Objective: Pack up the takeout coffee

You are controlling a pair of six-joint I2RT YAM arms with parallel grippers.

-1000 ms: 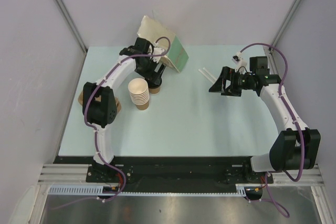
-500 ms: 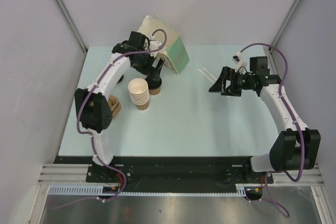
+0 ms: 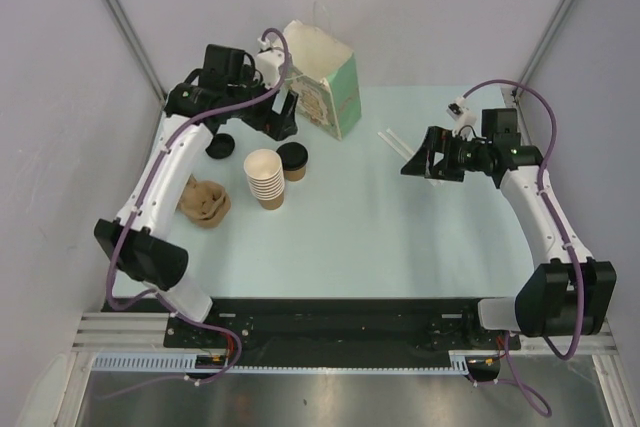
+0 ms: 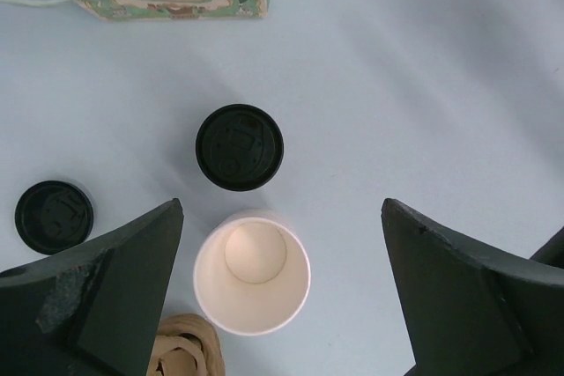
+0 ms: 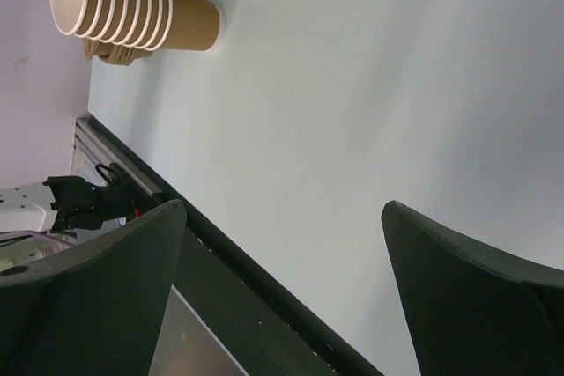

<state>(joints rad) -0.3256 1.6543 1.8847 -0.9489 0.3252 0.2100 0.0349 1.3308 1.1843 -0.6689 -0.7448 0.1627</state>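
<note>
Lidded coffee [image 3: 292,160] stood free on the table [image 3: 380,237].
It sat upright just beside the stack of cups [image 3: 265,179]; the left gripper [image 3: 283,115] hung above, the right gripper [image 3: 418,159] well apart, both jaws spread wide and empty; a paper bag [image 3: 322,87] stood behind.

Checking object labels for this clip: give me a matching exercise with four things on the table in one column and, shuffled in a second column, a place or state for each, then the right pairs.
Column one:
1. takeout coffee
2. stack of cups
3. loose black lid
4. paper bag

Column two:
a. lidless, cream inside showing
b. cream and green, farthest back
c. lying flat alone, furthest left of the four in the top view
d. closed with a black lid, between the stack and the bag

Pairs: 1-d, 2-a, 3-c, 4-b
</note>
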